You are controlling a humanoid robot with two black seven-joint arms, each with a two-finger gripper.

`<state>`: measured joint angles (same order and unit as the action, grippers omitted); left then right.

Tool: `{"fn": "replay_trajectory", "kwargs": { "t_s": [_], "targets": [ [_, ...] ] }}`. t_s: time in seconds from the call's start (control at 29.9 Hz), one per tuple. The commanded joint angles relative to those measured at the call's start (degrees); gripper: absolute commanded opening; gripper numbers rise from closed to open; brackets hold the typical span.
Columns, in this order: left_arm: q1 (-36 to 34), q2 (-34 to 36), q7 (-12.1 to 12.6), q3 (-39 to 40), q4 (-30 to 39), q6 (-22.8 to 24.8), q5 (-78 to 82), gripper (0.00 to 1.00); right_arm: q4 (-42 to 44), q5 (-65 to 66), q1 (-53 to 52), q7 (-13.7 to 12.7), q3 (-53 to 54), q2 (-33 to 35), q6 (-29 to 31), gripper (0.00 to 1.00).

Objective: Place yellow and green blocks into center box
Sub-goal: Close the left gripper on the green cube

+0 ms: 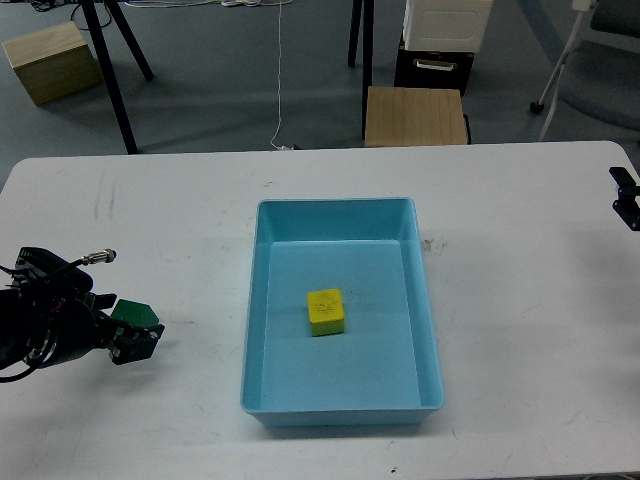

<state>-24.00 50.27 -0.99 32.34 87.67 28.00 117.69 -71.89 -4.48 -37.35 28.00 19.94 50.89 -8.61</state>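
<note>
The yellow block [325,311] lies inside the light-blue tray [262,300], near its middle. The tray sits in the centre of the white table. My left gripper [135,333] is at the left of the table, to the left of the tray, and is open at the dark green block [137,314], which shows between its fingers. Only a small black part of my right gripper [626,198] shows at the right edge; its fingers cannot be told apart.
The white table [520,300] has bare room on both sides of the tray. Beyond its far edge stand a tan wooden box [415,116], another tan box [50,60] at far left, a white box [447,22] and black stand legs [110,70].
</note>
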Motion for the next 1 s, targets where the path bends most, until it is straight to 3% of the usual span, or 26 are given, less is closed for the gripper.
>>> {"fn": "replay_trajectory", "kwargs": {
  "t_s": [0.0, 0.4, 0.63, 0.97],
  "targets": [
    [0.01, -0.52, -0.15, -0.09, -0.66, 0.00, -0.09, 1.00, -0.01, 0.00, 0.00, 0.00, 0.01, 0.00, -0.09, 1.00],
    [0.10, -1.58, -0.33, -0.09, -1.89, 0.00, -0.01, 0.97, -0.01, 0.00, 0.00, 0.00, -0.08, 0.18, -0.09, 1.00],
    [0.10, -1.76, -0.33, -0.17, -2.07, 0.00, 0.70, 0.84, -0.01, 0.00, 0.00, 0.00, -0.16, 0.35, -0.09, 1.00],
    [0.01, -1.85, -0.76, -1.14, -3.74, 0.00, 4.30, 0.53, -0.01, 0.17, 0.00, 0.00, -0.25, 0.26, -0.09, 1.00]
  ]
}}
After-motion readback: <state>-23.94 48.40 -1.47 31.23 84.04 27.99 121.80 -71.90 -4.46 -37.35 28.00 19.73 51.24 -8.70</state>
